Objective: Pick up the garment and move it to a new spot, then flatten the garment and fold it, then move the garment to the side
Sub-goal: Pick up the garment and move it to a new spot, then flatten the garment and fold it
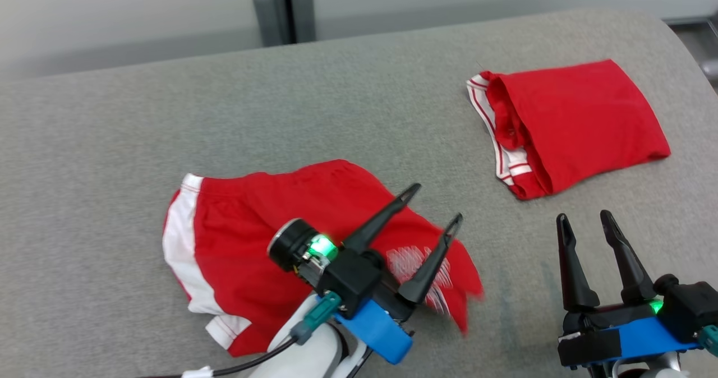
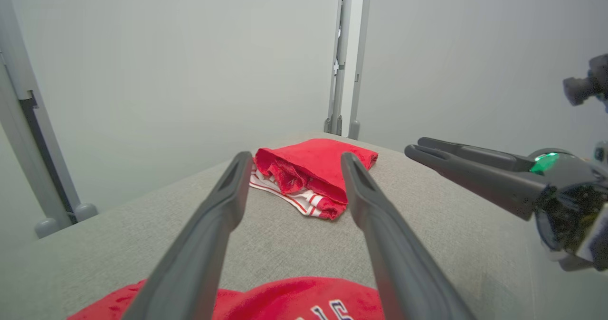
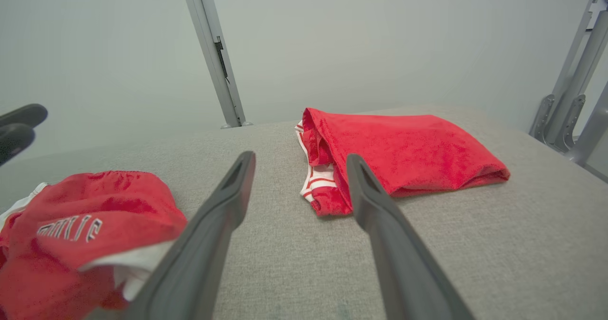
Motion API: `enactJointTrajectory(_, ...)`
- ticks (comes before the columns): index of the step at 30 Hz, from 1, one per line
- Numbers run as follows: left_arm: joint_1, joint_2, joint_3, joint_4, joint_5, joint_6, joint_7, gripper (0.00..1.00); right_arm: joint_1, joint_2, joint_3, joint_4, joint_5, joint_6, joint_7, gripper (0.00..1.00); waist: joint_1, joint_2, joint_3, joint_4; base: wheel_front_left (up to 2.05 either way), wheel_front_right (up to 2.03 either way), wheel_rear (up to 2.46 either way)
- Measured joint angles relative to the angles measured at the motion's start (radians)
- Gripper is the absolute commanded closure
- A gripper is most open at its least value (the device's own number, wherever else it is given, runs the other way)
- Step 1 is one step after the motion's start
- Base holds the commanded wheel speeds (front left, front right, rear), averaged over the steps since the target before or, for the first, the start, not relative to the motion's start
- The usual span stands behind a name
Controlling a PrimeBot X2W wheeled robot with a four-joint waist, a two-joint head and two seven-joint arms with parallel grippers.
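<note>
Left end effector open, empty, over crumpled red white-striped shorts lying mostly at 8 o'clock; right end effector open

Left gripper: two long, tapered matt-black fingers with slotted tips, seated in a black block on a bright blue bracket. Behind the block sits a round black, silver-rimmed cylinder with a lit green light beside it, and below it a teal connector feeds a black cable along the white, rounded forearm. Right gripper: same dark finger pair on a blue plate with a black patch at one end, a green lamp at the finger base, a teal plug at the outer edge.
</note>
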Motion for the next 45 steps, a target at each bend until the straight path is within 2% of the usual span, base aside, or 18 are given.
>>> enactJointTrajectory(4,0.019,0.026,0.041,-0.055,-0.004,0.042,-0.01,0.0,-0.001,0.0,-0.009,-0.002,-0.011,0.0,0.009,0.0,0.0,0.0,-0.041,0.037,0.0,0.0,0.0)
enactJointTrajectory(11,0.093,0.108,0.196,-0.072,-0.052,0.165,-0.013,0.0,0.02,0.0,-0.021,-0.014,-0.022,0.0,0.035,0.0,-0.0001,0.0,-0.095,0.101,0.0,0.0,0.0)
enactJointTrajectory(15,0.143,0.154,0.28,-0.066,-0.091,0.21,-0.019,0.0,0.036,0.0,-0.022,-0.018,-0.024,0.0,0.049,0.0,-0.0001,-0.0001,-0.116,0.128,0.0,0.0,0.0)
enactJointTrajectory(18,0.183,0.185,0.337,-0.062,-0.126,0.228,-0.02,0.0,0.042,0.0,-0.021,-0.02,-0.025,0.0,0.058,0.0,0.0,-0.0001,-0.131,0.14,0.0,0.0,0.0)
enactJointTrajectory(22,0.227,0.222,0.387,-0.053,-0.166,0.219,-0.024,0.0,0.06,0.0,-0.025,-0.022,-0.025,0.0,0.07,0.0,-0.0001,-0.0001,-0.152,0.154,0.0,0.0,0.0)
enactJointTrajectory(29,0.284,0.265,0.394,-0.026,-0.196,0.2,0.001,0.0,0.092,0.0,-0.026,-0.013,-0.025,0.0,0.1,0.0,-0.0001,-0.0001,-0.192,0.151,0.0,0.0,0.0)
enactJointTrajectory(45,0.351,0.28,0.373,-0.025,-0.197,0.218,0.023,0.0,0.148,0.0,-0.035,-0.042,-0.023,0.0,0.136,0.0,0.0,-0.0002,-0.245,0.136,0.0,0.0,0.0)
